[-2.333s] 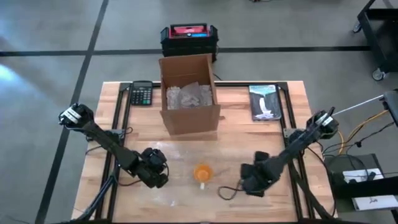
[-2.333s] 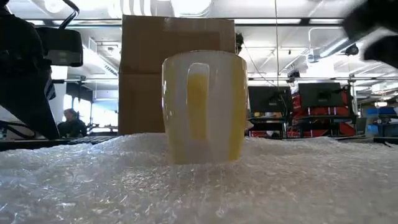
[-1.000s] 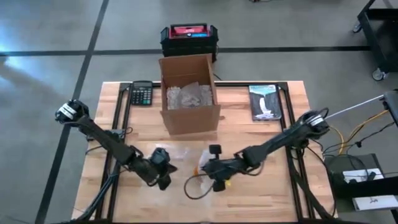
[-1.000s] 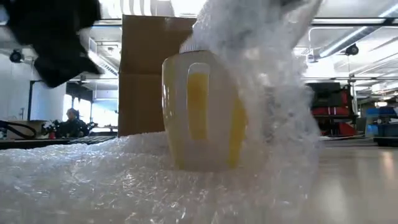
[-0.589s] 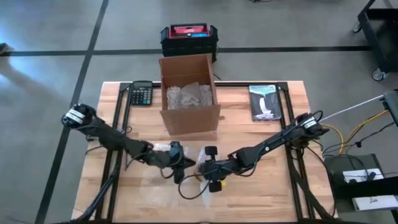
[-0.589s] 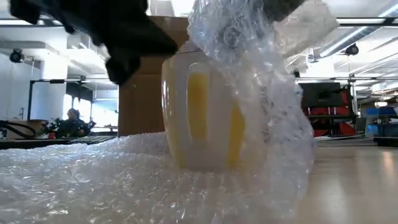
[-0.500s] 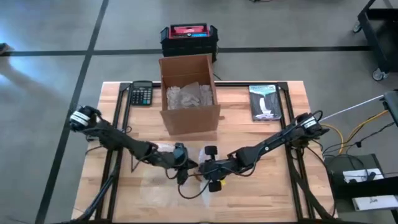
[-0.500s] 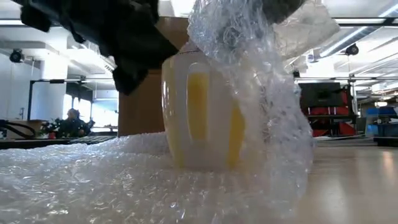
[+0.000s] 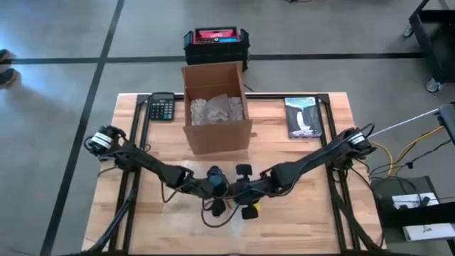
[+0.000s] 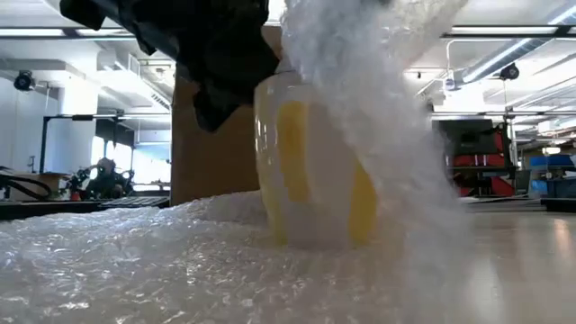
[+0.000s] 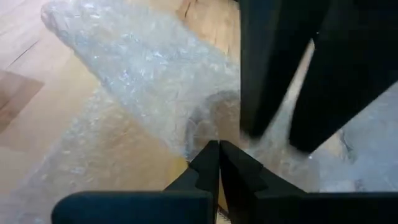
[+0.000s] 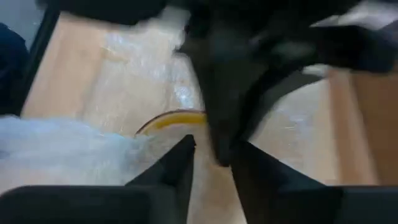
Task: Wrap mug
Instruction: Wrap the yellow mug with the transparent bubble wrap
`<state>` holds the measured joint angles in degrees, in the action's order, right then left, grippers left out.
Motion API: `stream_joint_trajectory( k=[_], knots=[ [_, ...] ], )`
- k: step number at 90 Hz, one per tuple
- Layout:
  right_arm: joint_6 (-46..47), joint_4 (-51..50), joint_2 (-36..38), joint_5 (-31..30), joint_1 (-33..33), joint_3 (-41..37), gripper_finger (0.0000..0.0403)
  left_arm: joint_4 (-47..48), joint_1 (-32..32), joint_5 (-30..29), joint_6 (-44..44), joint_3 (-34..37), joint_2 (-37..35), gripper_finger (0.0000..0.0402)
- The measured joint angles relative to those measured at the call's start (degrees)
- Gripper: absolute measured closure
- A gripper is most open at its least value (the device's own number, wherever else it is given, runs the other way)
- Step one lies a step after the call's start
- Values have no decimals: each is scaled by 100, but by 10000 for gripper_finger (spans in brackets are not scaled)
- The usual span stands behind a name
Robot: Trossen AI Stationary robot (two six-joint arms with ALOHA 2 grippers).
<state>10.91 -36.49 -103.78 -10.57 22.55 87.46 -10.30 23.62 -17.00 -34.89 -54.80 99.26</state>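
Both arms have closed in since a moment ago: the left gripper (image 9: pixel 215 186) has slid right until it almost meets the right gripper (image 9: pixel 244 190) above the mug, and the mug itself has shifted a little to the right in the low view. The white-and-yellow ceramic mug (image 10: pixel 315 162) stands upright on the clear bubble wrap sheet (image 10: pixel 135 261), near the front middle of the wooden table (image 9: pixel 284 220), with a fold of the wrap drawn up over its right side and rim. The left gripper's fingers (image 11: pixel 214 165) are pressed together with nothing between them. The right gripper's fingers (image 12: pixel 180 163) stand a little apart, and I cannot tell whether they grasp the wrap. Bare tabletop lies open on either side, and the brown cardboard box (image 9: pixel 215 107) sits well behind. From above, the arms hide the mug; only the low view shows its body, while the right wrist view catches just its yellow rim (image 12: pixel 171 118).
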Motion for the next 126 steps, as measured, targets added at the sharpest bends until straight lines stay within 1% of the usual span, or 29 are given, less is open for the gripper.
stream_joint_trajectory(
  k=[8, 19, 29, 35, 39, 44, 51, 58, 65, 72, 76, 86, 99, 111, 118, 126],
  knots=[
    [148, -682, 32, 118, 19, 275, 272, -16, 4, 1, 0, -7, 1, 401],
    [528, -1354, 158, 568, 153, 320, 253, -25, 13, 3, 0, -7, 2, 401],
    [717, -1595, 144, 685, 425, 126, 246, -22, 22, 1, 0, -5, 6, 401],
    [757, -1556, 133, 692, 609, -46, 248, -23, 22, 3, 0, -3, 7, 401],
    [756, -1464, 133, 569, 723, -150, 253, -25, 24, 3, 0, -1, 7, 401],
    [743, -1223, 134, 232, 835, -288, 262, -27, 26, 3, 0, 2, 7, 401],
    [464, -506, 131, -290, 911, -458, 283, -47, 26, 3, 7, 4, 9, 401],
    [-27, 344, 131, -570, 878, -534, 313, -53, 26, 3, 14, 4, 9, 401],
    [-347, 988, 125, -583, 728, -616, 349, -66, 28, 3, 13, 6, 11, 401],
    [-311, 1059, 45, -487, 489, -711, 385, -75, 33, 3, 13, 6, 13, 401],
    [-233, 1018, -37, -321, 339, -800, 395, -73, 37, 3, 15, 8, 13, 401],
    [142, 1004, -268, 28, 93, -934, 391, -60, 48, 5, 123, 14, -64, 401],
    [263, 1041, -428, 51, 15, -938, 396, 120, 105, 110, 133, 52, -394, 402],
    [255, 1029, -437, 51, 15, -946, 401, -27, 206, 133, 259, 37, -745, 402],
    [250, 1029, -431, 48, 10, -946, 400, -115, 237, 345, 412, 32, -732, 402],
    [248, 1030, -428, 51, 4, -946, 402, -415, 243, 440, 583, 39, -519, 402]
  ],
)
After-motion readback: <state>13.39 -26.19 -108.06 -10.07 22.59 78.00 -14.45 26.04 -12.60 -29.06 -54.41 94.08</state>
